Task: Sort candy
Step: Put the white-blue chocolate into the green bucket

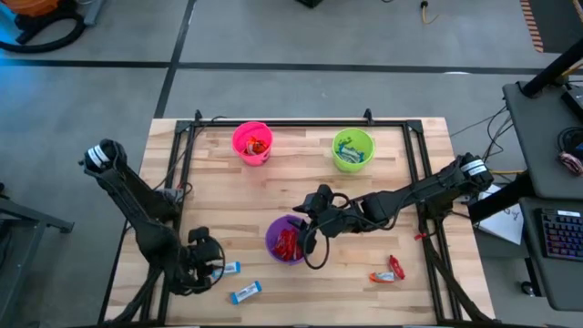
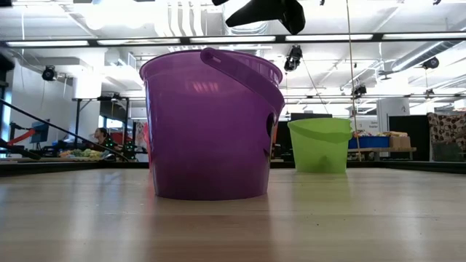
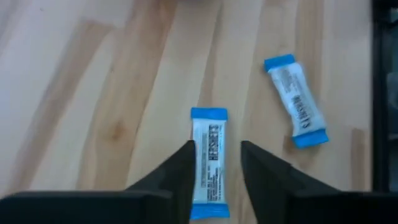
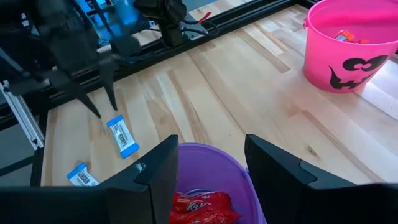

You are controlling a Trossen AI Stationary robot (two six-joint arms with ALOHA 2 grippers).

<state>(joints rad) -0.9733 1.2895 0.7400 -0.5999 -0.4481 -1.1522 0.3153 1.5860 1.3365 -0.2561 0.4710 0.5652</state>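
Two blue-and-white candies lie flat on the wooden table near its front left: one point(image 3: 209, 134) shows on the table between the fingers of my left gripper point(image 3: 216, 155), the other point(image 3: 296, 99) beside it. My left gripper point(image 4: 104, 111) hangs open just above the first candy point(image 4: 122, 137), fingers slanting down, touching nothing. My right gripper point(image 4: 208, 168) stands open over the purple cup point(image 1: 287, 239), which holds red candies point(image 4: 199, 208). A red and an orange candy point(image 1: 387, 271) lie at the front right.
A pink cup point(image 1: 252, 142) with candies stands at the far left of centre, and a green cup point(image 1: 352, 148) with blue candies at the far right of centre. A black frame point(image 1: 301, 124) rims the table. Bare wood lies between the cups.
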